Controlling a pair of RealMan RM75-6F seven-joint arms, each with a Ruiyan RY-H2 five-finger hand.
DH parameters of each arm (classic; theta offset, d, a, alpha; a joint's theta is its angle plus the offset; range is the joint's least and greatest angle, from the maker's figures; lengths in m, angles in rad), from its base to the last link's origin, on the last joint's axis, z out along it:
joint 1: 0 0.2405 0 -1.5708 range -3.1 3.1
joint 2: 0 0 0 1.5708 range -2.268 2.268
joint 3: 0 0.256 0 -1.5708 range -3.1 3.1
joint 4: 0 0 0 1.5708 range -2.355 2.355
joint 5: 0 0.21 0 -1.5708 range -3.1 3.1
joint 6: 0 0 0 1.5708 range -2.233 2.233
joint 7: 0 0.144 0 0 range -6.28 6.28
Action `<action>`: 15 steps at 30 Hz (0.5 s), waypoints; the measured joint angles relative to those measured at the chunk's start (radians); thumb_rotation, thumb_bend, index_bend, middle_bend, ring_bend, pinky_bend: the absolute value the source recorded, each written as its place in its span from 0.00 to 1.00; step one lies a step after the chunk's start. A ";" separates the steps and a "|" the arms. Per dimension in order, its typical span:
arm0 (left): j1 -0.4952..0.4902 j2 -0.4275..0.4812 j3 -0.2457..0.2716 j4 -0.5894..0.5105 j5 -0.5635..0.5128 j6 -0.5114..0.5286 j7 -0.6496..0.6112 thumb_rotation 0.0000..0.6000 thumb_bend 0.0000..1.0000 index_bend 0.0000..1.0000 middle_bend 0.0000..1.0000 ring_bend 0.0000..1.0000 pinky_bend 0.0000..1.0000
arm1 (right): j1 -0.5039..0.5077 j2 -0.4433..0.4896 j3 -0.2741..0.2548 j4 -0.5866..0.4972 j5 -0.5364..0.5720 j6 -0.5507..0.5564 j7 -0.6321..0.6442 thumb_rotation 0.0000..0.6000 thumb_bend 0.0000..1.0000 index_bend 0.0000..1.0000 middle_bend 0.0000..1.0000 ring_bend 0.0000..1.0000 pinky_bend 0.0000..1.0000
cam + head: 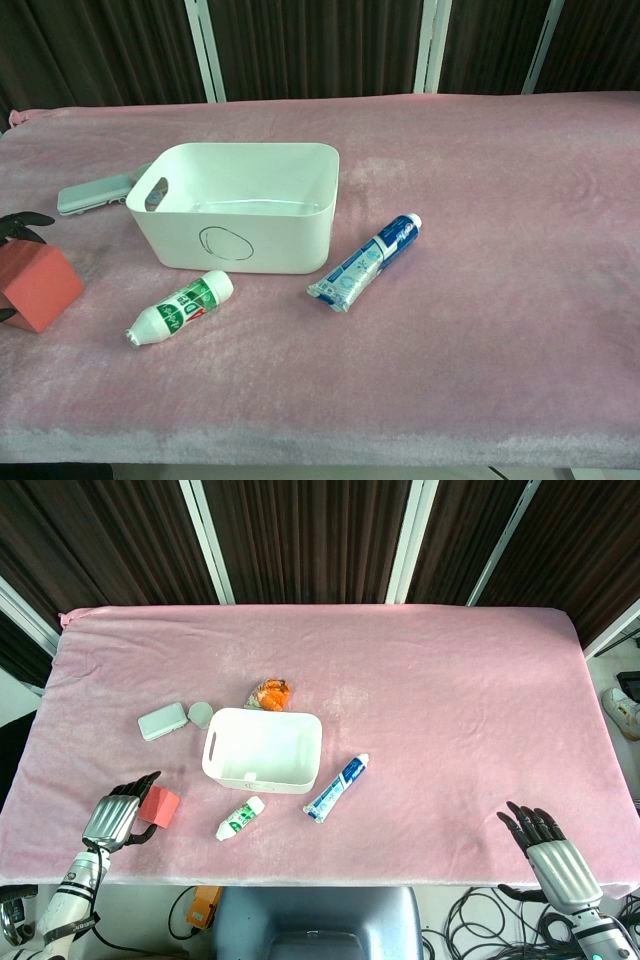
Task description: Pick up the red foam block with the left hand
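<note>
A: Where's your target?

B: The red foam block (pixel 159 806) sits at the lower left of the head view, on the pink table cover (pixel 430 680), well left of the white basket (pixel 263 750).

A: And your left hand?

B: Your left hand (pixel 118 819) is right against the block's left side, dark fingers (pixel 24 221) curling over its top edge in the chest view. Whether it actually grips the block, I cannot tell.

A: The other one?

B: Your right hand (pixel 548 848) rests at the lower right corner, fingers spread, holding nothing. A green-and-white tube (pixel 240 818) lies just right of the block.
</note>
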 measured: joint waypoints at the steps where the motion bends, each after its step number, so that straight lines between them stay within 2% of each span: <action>1: 0.000 0.000 0.000 0.001 0.001 0.002 -0.002 1.00 0.34 0.04 0.31 0.37 0.36 | 0.001 0.000 0.000 0.000 -0.001 0.000 0.001 1.00 0.10 0.00 0.00 0.00 0.18; 7: 0.008 -0.008 -0.001 0.012 0.025 0.037 -0.020 1.00 0.35 0.23 0.44 0.49 0.47 | 0.005 0.002 -0.001 0.001 0.001 -0.008 0.003 1.00 0.10 0.00 0.00 0.00 0.18; 10: 0.015 -0.014 -0.004 0.021 0.050 0.076 -0.038 1.00 0.35 0.27 0.46 0.50 0.49 | 0.007 0.005 -0.001 -0.001 0.002 -0.012 0.005 1.00 0.10 0.00 0.00 0.00 0.18; 15: 0.030 0.005 -0.026 0.012 0.088 0.161 -0.079 1.00 0.35 0.28 0.46 0.51 0.49 | 0.008 0.007 -0.001 -0.002 0.001 -0.011 0.008 1.00 0.10 0.00 0.00 0.00 0.18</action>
